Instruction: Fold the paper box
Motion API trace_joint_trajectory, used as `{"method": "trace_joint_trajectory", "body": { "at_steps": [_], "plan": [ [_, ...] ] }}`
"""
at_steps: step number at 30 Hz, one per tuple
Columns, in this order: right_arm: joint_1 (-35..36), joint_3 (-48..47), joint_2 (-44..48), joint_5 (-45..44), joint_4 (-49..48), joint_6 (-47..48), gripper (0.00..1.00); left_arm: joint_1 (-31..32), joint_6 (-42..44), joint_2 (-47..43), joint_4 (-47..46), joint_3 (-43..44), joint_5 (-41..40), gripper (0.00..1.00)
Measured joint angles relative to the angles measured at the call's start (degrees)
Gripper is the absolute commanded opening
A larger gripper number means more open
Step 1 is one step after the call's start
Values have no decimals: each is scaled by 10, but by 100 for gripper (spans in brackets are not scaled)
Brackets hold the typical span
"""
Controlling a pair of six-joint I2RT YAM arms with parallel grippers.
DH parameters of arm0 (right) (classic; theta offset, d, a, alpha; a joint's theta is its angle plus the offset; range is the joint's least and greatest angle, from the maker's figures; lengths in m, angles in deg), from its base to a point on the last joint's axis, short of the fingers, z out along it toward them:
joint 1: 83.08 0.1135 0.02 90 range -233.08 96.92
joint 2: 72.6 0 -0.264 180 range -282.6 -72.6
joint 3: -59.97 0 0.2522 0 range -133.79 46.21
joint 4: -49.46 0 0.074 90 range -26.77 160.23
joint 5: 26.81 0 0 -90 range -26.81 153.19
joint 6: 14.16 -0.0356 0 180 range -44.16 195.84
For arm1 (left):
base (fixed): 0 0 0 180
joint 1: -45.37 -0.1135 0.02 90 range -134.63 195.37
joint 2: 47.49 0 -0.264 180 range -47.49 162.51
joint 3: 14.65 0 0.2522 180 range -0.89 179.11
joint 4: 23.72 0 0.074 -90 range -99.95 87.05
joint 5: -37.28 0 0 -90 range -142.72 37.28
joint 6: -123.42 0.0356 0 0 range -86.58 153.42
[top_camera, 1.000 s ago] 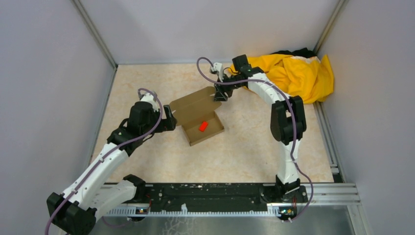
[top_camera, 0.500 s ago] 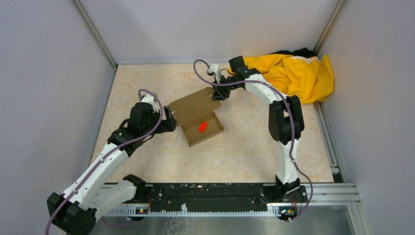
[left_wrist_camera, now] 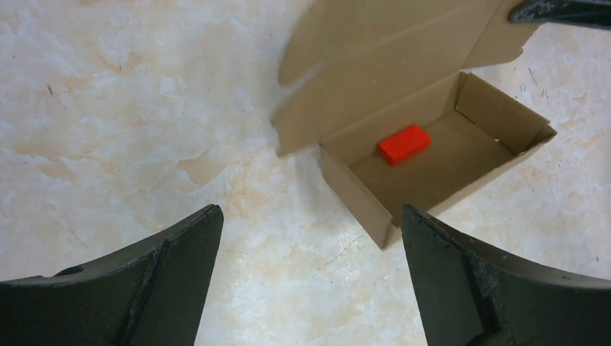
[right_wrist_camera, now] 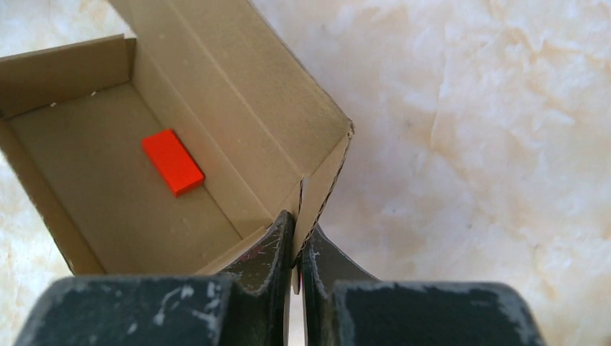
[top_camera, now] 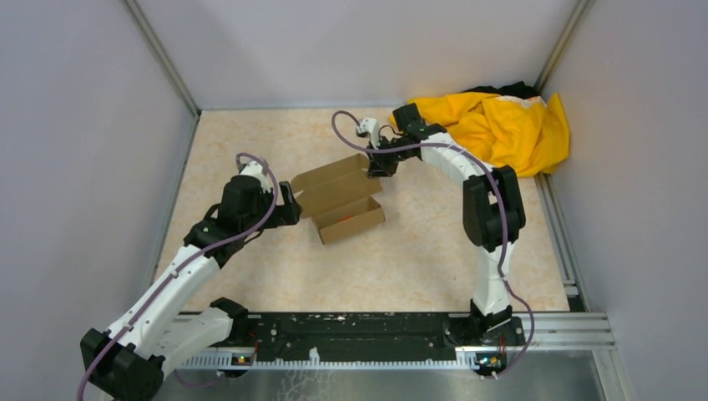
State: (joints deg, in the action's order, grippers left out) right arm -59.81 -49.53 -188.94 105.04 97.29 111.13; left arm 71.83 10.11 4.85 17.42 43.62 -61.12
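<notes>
Located the paper box (top_camera: 342,205) near the middle of the tabletop (top_camera: 275,267), between the two arms, well apart from the yellow cloth (top_camera: 501,125) at the far right corner. Found the tray open upward, with a red block (left_wrist_camera: 403,144) lying flat on its floor.

Read the long axis in the top view as running left to right, with the right end angled slightly toward the far wall. Placed the hinge along the far long side, with the lid tilted up over the tray and not yet closed.

Observed the right end effector (right_wrist_camera: 297,231) closed to a narrow pinch on the cardboard at the lid's far right corner, at the edge of the side flap. Noted no gap beyond the thickness of the board.

Observed the left end effector (left_wrist_camera: 310,213) spread wide and holding nothing, just beside the left short end of the box and not touching it.

Judged the right arm the working arm. Expected the closing swing to run across the long axis, from the hinge side toward the arm bases. Judged the left arm placed to brace the tray against sliding.
</notes>
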Motion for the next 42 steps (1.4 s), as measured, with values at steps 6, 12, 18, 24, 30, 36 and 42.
{"method": "trace_joint_trajectory", "body": {
  "at_steps": [6, 12, 18, 24, 30, 36, 42],
  "plan": [
    [0, 89, 61, -38, -27, -12, 3, 0, -8, 15, -40, 0, 0, 99],
    [0, 171, 152, -71, -78, -36, 3, -3, -10, 47, -112, -7, -4, 99],
    [3, 227, 215, -96, -131, -60, 3, -5, 0, 56, -169, -35, 14, 97],
    [3, 250, 229, -116, -152, -75, 3, -4, -1, 3, -210, -102, 80, 98],
    [5, 260, 233, -129, -156, -86, 4, 4, -6, -74, -247, -131, 114, 99],
    [7, 268, 247, -134, -161, -94, 4, 22, -3, -99, -275, -131, 125, 97],
    [9, 271, 255, -135, -166, -100, 4, 72, 12, -50, -270, -130, 94, 92]
  ]
}}
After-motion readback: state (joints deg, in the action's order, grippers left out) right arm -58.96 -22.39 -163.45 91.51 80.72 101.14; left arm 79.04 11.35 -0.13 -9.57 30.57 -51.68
